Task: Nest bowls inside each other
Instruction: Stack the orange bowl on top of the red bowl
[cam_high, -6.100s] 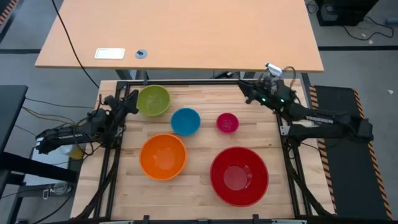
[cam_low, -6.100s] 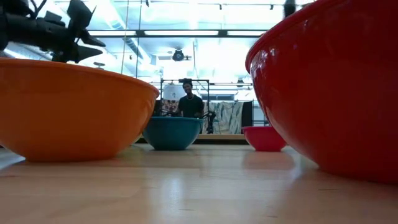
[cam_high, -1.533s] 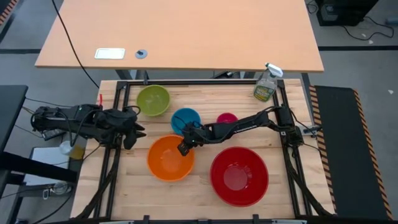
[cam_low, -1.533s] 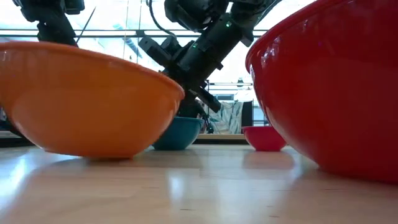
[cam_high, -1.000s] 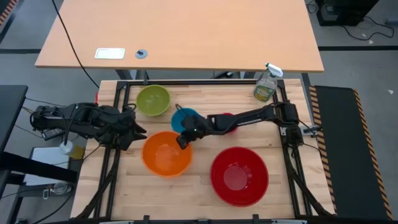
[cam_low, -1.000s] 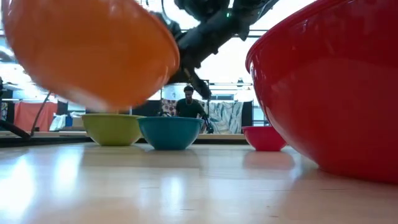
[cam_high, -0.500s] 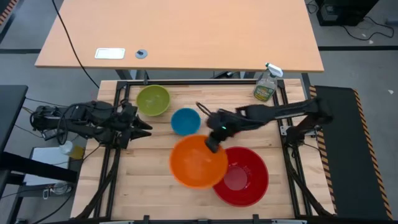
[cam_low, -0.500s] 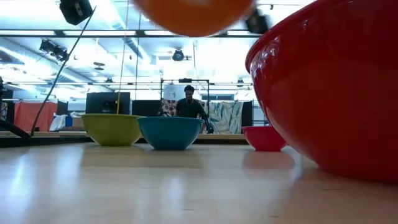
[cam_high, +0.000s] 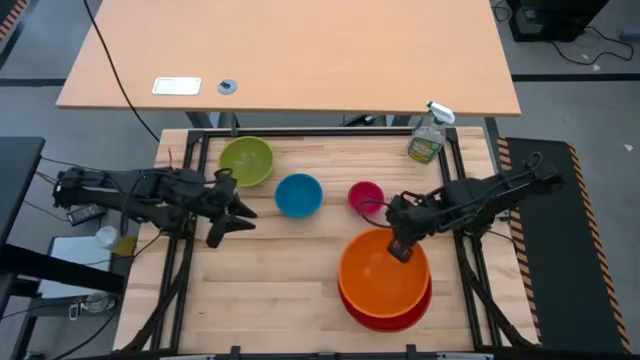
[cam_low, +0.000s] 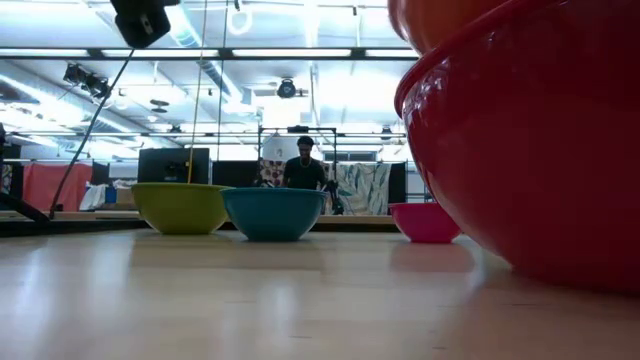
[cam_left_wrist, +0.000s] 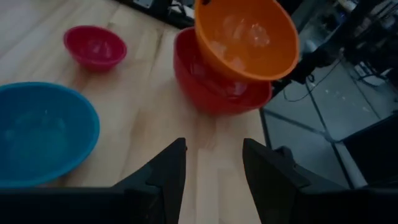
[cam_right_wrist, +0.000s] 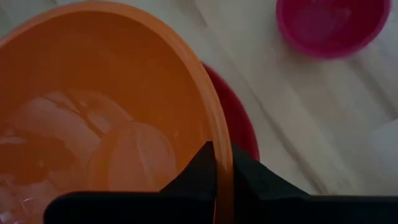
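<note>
My right gripper (cam_high: 400, 248) is shut on the orange bowl (cam_high: 383, 272), which hangs tilted over the big red bowl (cam_high: 390, 322) at the table's near right. In the left wrist view the orange bowl (cam_left_wrist: 249, 37) has its lower part down within the red bowl (cam_left_wrist: 211, 87); whether they touch I cannot tell. The blue bowl (cam_high: 298, 195), green bowl (cam_high: 246, 161) and small pink bowl (cam_high: 366, 197) stand on their bases in a row farther back. My left gripper (cam_high: 235, 220) hovers open at the table's left, touching nothing. My right gripper pinches the orange bowl's rim (cam_right_wrist: 221, 134) on the bowl's far side, one finger inside the bowl and one outside. The fingers (cam_right_wrist: 205, 163) come steeply from above. The bowl hangs tilted, mouth up, over the red bowl (cam_right_wrist: 235, 118).
A spray bottle (cam_high: 427, 135) stands at the table's far right corner. Bare wood lies along the near left part of the table (cam_high: 260, 290). A person shows far off in the room behind the bowls (cam_low: 304, 170).
My right gripper has lifted the orange bowl off the table's near left-middle and carried it up and toward the right edge, over the red bowl, tipping more steeply downward. My left gripper has edged toward the table's middle.
</note>
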